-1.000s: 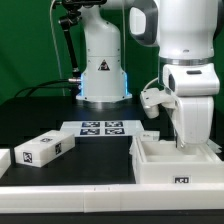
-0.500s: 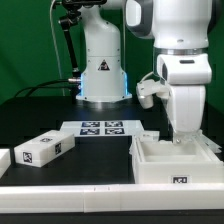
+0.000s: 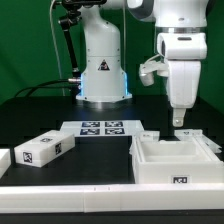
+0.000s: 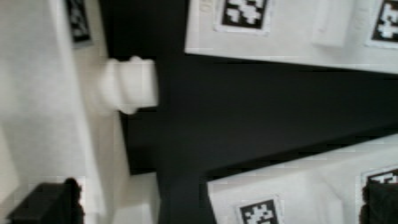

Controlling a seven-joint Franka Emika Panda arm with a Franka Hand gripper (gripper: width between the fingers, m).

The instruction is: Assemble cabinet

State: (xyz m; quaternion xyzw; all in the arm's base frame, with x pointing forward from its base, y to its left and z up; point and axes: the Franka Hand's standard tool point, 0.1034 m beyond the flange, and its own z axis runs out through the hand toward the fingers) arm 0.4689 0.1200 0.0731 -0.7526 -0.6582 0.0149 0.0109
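Observation:
The cabinet (image 3: 176,163) is a large open white box with a tag on its front, at the exterior view's lower right. My gripper (image 3: 178,121) hangs a little above its back rim, open and empty. A smaller white tagged piece (image 3: 45,150) lies on the black table at the exterior view's left. In the wrist view my gripper (image 4: 217,198) shows both dark fingers (image 4: 45,204) at the frame edge, with nothing between the jaws. Below are a white wall with a round peg (image 4: 130,84) and white tagged panels (image 4: 267,30).
The marker board (image 3: 100,128) lies flat at the middle back. A small white piece (image 3: 150,133) lies beside it, behind the cabinet. Another white piece (image 3: 4,160) sits at the far left edge. The robot base (image 3: 103,65) stands on the back of the table.
My gripper has risen up and sideways out of the cabinet box to just above its rim. The cabinet and the loose pieces have not moved.

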